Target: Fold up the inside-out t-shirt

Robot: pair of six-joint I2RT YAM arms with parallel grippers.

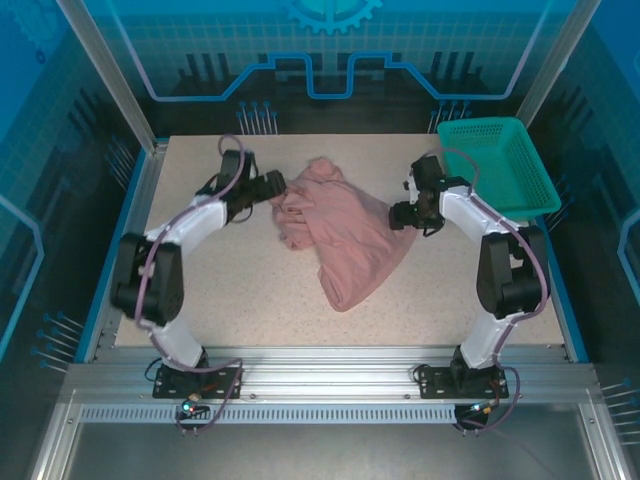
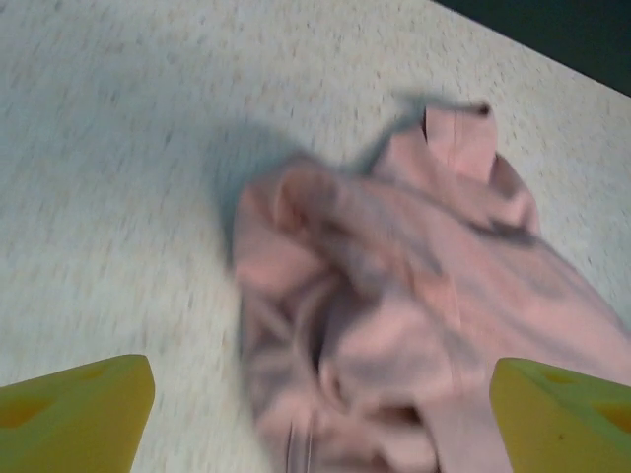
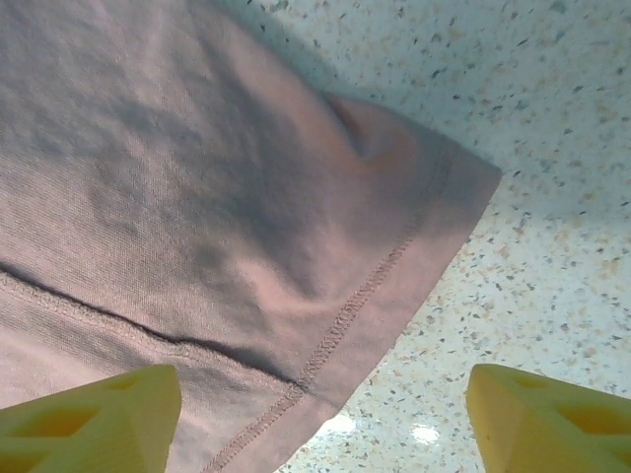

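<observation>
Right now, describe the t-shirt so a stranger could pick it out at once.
On the speckled beige table, look at the middle, left of the teal mesh basket in the far right corner. The t-shirt is the crumpled dusty-pink heap lying there, the one soft cloth thing.

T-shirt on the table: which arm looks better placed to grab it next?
Probably right. The right gripper, open, hangs over a flat hemmed corner of the t-shirt, easy to pinch; the left gripper, also open, faces bunched cloth.
</observation>
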